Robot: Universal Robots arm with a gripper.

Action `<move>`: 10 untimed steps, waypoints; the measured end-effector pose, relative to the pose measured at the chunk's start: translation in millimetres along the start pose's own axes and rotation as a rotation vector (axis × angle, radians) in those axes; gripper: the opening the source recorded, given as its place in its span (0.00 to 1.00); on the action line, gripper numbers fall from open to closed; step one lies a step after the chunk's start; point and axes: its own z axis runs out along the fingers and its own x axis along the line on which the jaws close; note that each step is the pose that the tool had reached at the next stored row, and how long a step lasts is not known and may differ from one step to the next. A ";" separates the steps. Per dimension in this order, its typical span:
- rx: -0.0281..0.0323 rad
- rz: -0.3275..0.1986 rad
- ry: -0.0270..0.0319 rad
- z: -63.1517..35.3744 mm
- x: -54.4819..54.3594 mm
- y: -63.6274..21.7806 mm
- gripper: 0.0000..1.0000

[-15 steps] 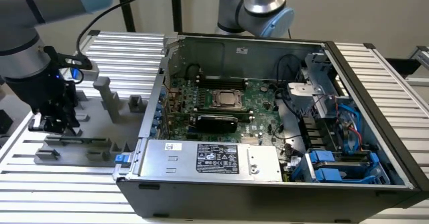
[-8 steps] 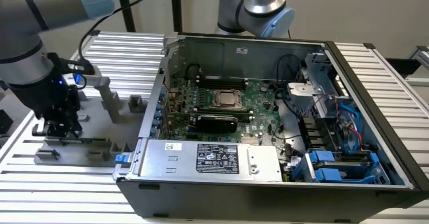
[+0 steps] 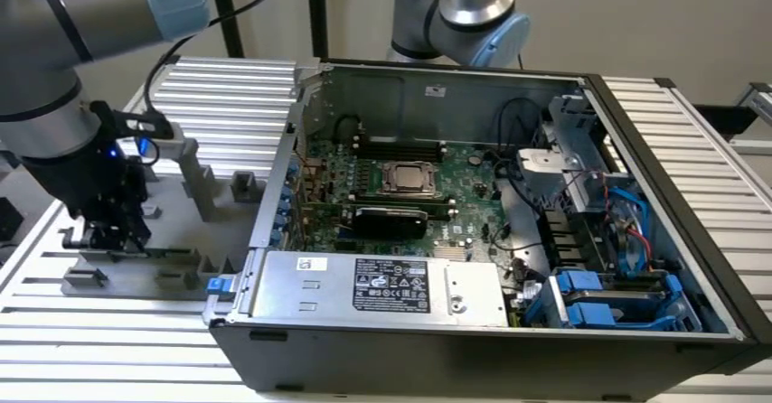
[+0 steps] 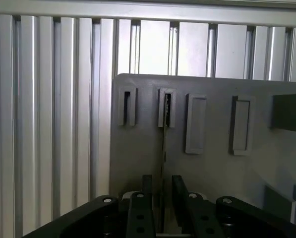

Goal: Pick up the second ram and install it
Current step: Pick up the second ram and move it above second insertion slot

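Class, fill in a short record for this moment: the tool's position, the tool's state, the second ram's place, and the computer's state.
tool position: tool low over the grey tray, at the exterior view's left of the computer case
tool state: open, one finger on each side of the ram
second ram: second ram on edge in a tray slot
computer: case open, motherboard and processor socket exposed

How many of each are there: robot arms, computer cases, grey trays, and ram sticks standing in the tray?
Robot arms: 2, the near arm and the far arm
Open computer case: 1
Grey tray: 1
Ram stick standing in the tray: 1
Total: 5
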 end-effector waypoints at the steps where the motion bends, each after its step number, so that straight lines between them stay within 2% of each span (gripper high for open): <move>1: 0.0000 0.000 -0.0004 0.4 0.0 0.0 1.00; 10: 0.0003 0.006 -0.0033 7.0 0.2 0.1 1.00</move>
